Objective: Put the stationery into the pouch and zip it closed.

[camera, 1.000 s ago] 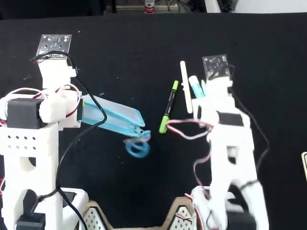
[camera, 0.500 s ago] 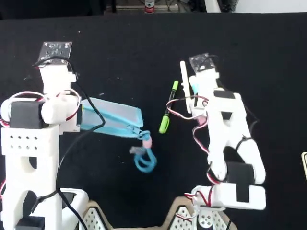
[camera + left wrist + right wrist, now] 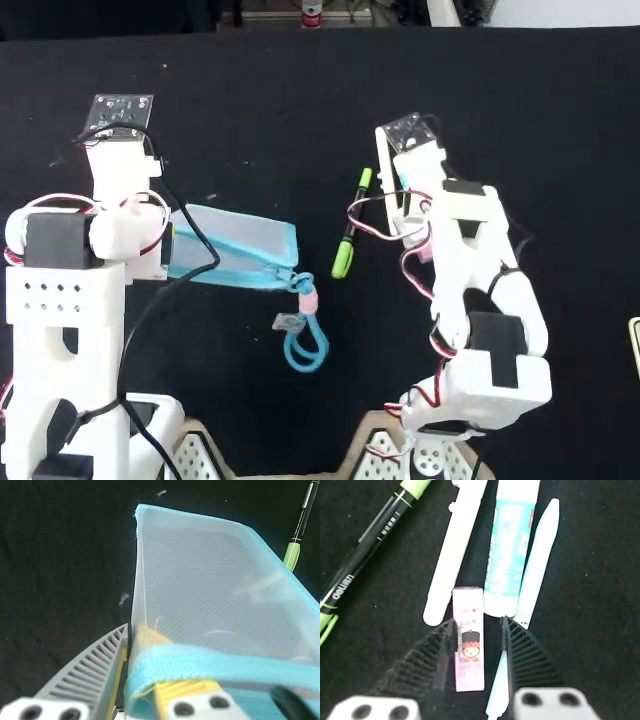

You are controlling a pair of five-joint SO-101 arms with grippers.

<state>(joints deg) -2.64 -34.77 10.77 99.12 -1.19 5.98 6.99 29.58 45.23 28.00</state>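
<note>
- Left gripper (image 3: 145, 680) — fingers closed on one end of the pouch (image 3: 210, 595), which lies left of centre on the table (image 3: 250, 100) (blue strap (image 3: 306, 345) at its far end).
- Right gripper (image 3: 476, 630) — fingers open, one on each side of the pink eraser (image 3: 468, 650).
- White pen (image 3: 455, 555) and teal tube (image 3: 510, 555) lie just beside the eraser; the green pen (image 3: 365, 565) lies between them and the pouch.

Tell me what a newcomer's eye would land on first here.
First comes the light blue mesh pouch, clamped at one end in the left tool, out in front of the left arm. Next is the right tool, open astride a small pink eraser, with a green-and-black pen lying between the two arms.
</note>
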